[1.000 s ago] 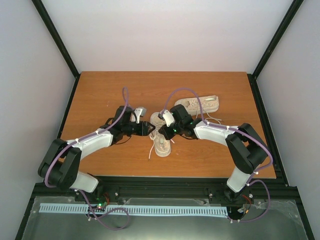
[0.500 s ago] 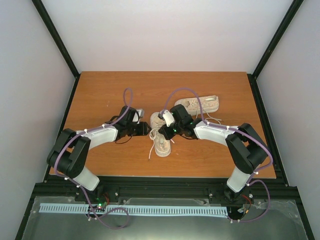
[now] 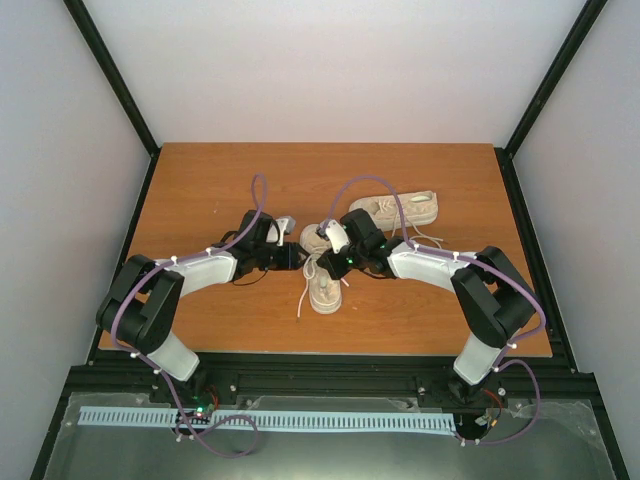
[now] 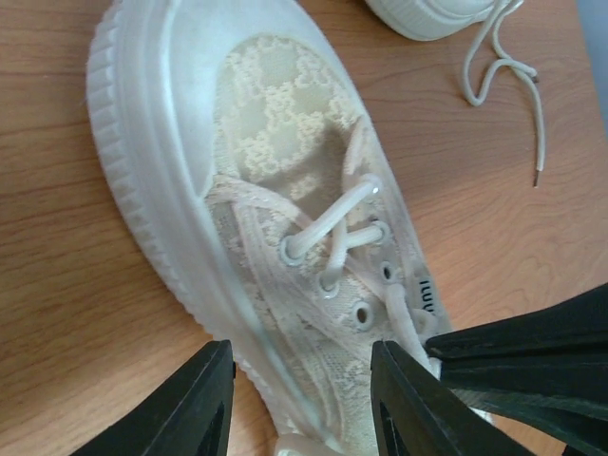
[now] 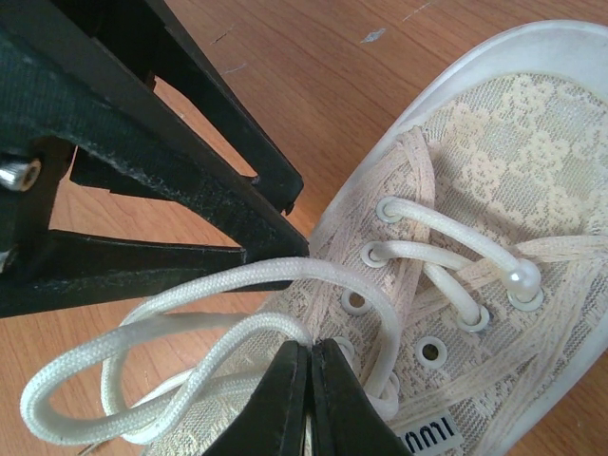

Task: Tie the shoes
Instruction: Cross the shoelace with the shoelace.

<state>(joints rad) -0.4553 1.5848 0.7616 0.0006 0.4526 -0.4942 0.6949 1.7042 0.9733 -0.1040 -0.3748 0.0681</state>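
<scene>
Top view: the left end effector (image 3: 293,257) and right end effector (image 3: 322,264) meet over the near shoe (image 3: 325,290) on the bench (image 3: 220,190); the left elbow has folded inward since a second ago.

Left wrist: jaws part-open, empty, the shoe's sole edge between them.

Right wrist: jaws pinched shut on the lace loop (image 5: 237,285) — best held taut, so the left closes on lace, not upper.

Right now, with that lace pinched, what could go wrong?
The thin lace loop could slip from the shut right fingers when pulled. The open left fingers straddle the side of the shoe, so closing might pinch fabric rather than lace. Nothing seems to pin the shoe, so a tug might drag it across the table.
</scene>
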